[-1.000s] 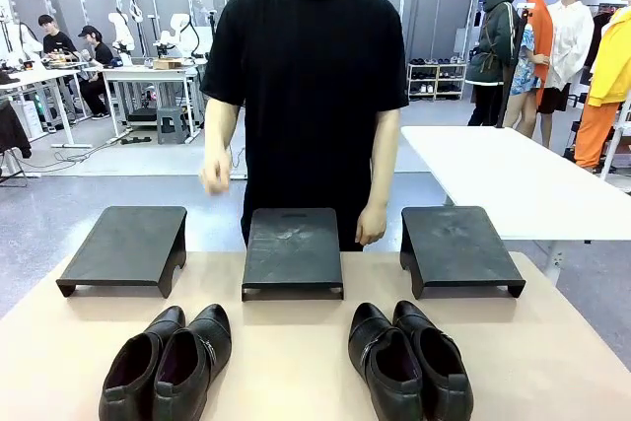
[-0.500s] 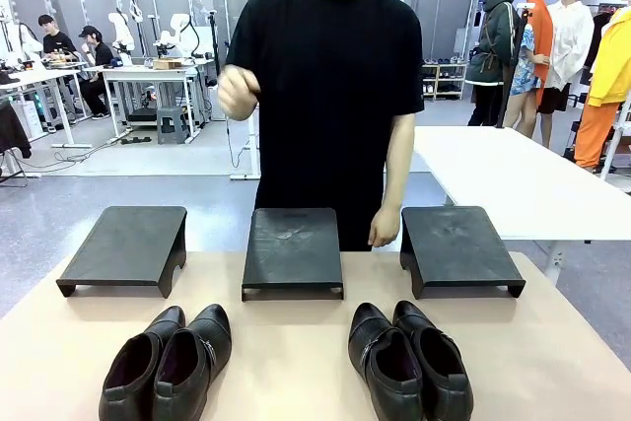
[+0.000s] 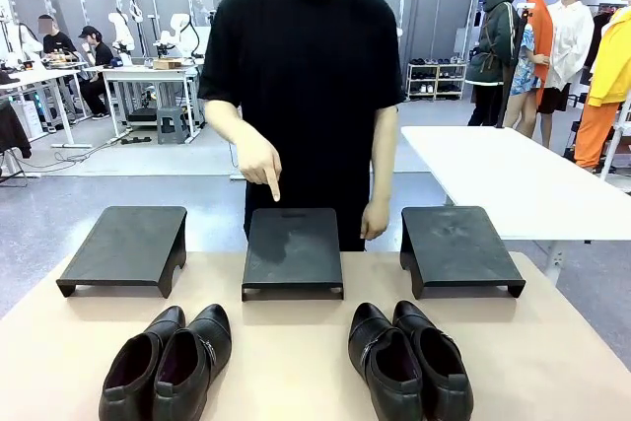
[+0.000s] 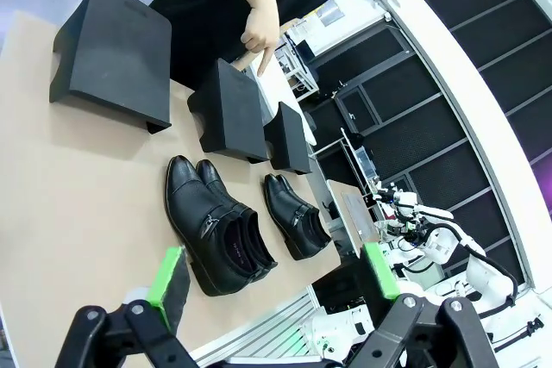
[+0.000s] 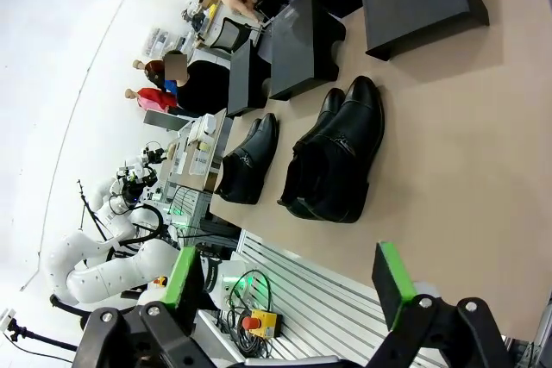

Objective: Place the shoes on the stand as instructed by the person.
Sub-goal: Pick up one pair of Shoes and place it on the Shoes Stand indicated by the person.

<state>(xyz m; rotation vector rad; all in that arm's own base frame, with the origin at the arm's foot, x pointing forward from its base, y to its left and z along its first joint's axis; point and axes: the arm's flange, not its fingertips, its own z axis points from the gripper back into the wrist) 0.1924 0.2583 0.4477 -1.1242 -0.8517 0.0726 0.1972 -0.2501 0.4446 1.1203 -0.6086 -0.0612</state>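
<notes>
As the person's hand (image 3: 258,160) points to the middle stand (image 3: 293,248), the left gripper (image 4: 274,271) and right gripper (image 5: 286,271), jaws apart, hover behind the shoes (image 3: 168,362), which lie toes toward the stands.

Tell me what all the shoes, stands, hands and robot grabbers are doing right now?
left pair of shoes: on the table, side by side
right pair of shoes: on the table, side by side
left stand: no shoes yet
middle stand: no shoes yet, pointed at
right stand: no shoes yet
pointing hand: finger aimed down at middle stand
left gripper: open
right gripper: open
</notes>
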